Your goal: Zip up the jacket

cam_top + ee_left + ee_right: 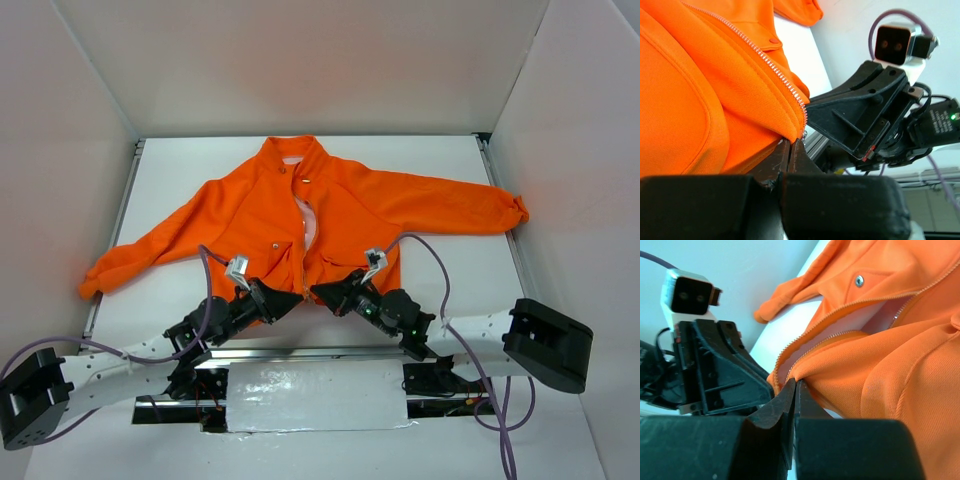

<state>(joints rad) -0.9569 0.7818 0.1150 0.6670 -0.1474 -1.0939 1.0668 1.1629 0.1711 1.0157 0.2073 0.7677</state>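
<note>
On the table (480, 270), the jacket (350, 210) lies collar far, hem near.

jacket (350, 205): matt orange cloth, fine ribbed weave | zipper (771, 64): pale shiny metal teeth | snap (859, 280): glossy metal | left gripper (791, 144): matt black plastic

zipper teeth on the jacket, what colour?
Pale silvery zipper teeth on orange tape, along the bright orange fabric jacket; clearest in the left wrist view.
</note>
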